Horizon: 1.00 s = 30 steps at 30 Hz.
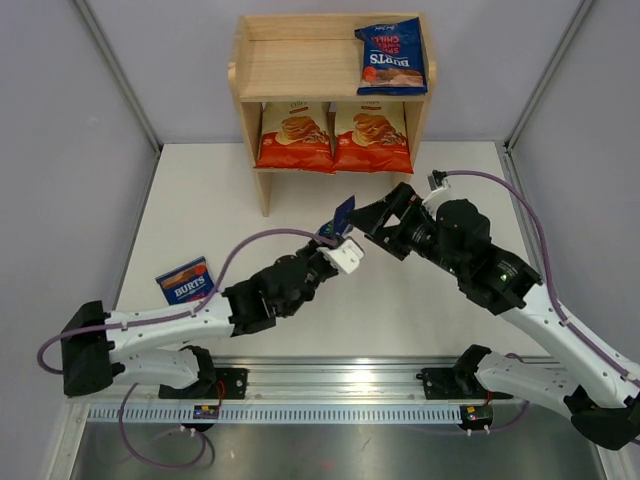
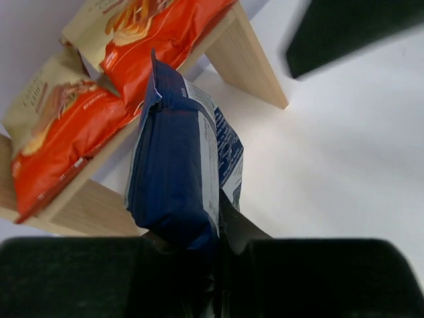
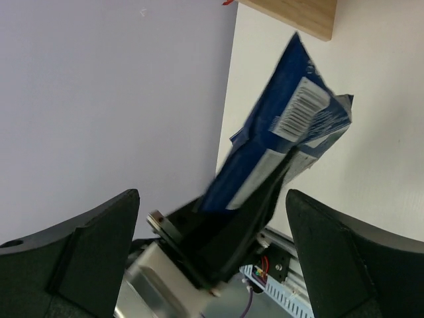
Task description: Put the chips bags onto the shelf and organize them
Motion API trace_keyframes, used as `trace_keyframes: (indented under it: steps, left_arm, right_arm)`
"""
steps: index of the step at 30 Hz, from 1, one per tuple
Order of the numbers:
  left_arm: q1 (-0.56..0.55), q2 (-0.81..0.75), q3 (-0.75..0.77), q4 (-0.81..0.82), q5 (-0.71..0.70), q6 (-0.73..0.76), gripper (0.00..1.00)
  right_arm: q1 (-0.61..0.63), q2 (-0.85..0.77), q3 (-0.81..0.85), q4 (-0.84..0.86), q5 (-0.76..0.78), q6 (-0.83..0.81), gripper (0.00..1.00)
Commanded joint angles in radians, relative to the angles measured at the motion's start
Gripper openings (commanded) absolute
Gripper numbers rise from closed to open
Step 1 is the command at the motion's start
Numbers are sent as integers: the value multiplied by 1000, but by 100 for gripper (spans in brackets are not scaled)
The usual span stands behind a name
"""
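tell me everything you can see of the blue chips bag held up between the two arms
The dark blue bag is a small, glossy packet, puffed, with a crimped top seam and a white back panel carrying a barcode. It stands roughly upright, lifted off the table in front of the shelf. The left end effector clamps its lower end; the right end effector is open close by, not touching.

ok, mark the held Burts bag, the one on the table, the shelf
held Burts bag (image 2: 172, 179): left wrist view, dark blue panel.
Burts bag on table (image 1: 185, 281): top view, front label.
shelf (image 1: 295, 65): top view, bare part of top tier.
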Motion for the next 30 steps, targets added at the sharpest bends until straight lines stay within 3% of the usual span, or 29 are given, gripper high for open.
trace_keyframes:
  steps: [1,5,9,17,21,24,25,28,30]
  left_arm:
    - [-81,68,53,229,-204,328,14]
    - [-188,140,3,454,-284,593,16]
    - [-237,175,-31,652,-316,740,16]
    - [-332,252,-11,729,-338,861,16]
    - [-352,284,-5,752,-339,881,17]
    - [-357,295,-4,747,-333,866,19]
    - [-357,297,-1,741,-332,852,20]
    - [-352,303,2,709,-326,820,24]
    - [-343,304,7,685,-327,795,28]
  right_arm:
    - [-5,-16,79,-142,12,59,100]
    - [-7,-93,28,-176,102,138,100]
    - [-10,-86,20,-216,51,148,98]
    - [-39,-62,37,-238,16,132,83]
    - [-59,-42,42,-258,14,105,67]
    - [-60,-47,28,-264,34,89,49]
    - [-60,-50,25,-267,43,67,37]
    - [-60,-57,22,-275,66,25,16]
    - [-60,-63,25,-279,79,4,17]
